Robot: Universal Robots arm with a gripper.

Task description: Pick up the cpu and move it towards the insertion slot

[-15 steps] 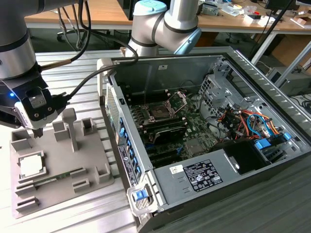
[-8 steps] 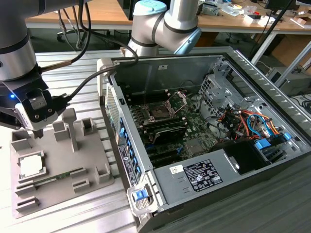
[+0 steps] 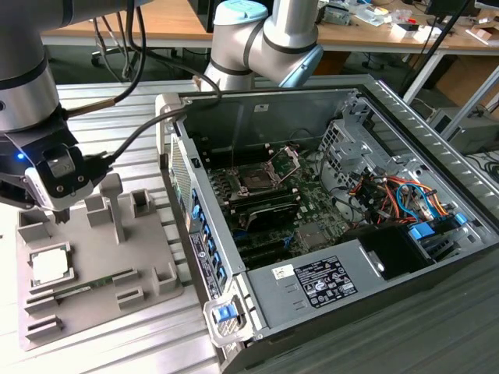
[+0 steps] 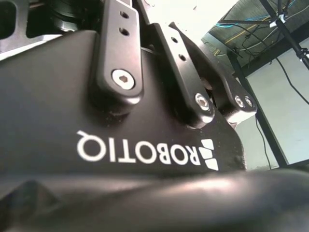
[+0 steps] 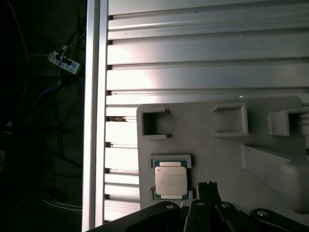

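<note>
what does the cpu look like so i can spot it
Find the open computer case; a grey tray lies on the exterior view's left of it. The cpu sits near the tray's left edge in that view. It is the only flat, silver-white square among grey raised blocks.

Hovering the gripper low over the grey tray at the exterior view's left, near its raised blocks, just beyond the cpu lying flat in a square recess. Showing the insertion slot, bracket tilted up, inside the open computer case, well apart from the tray.
</note>
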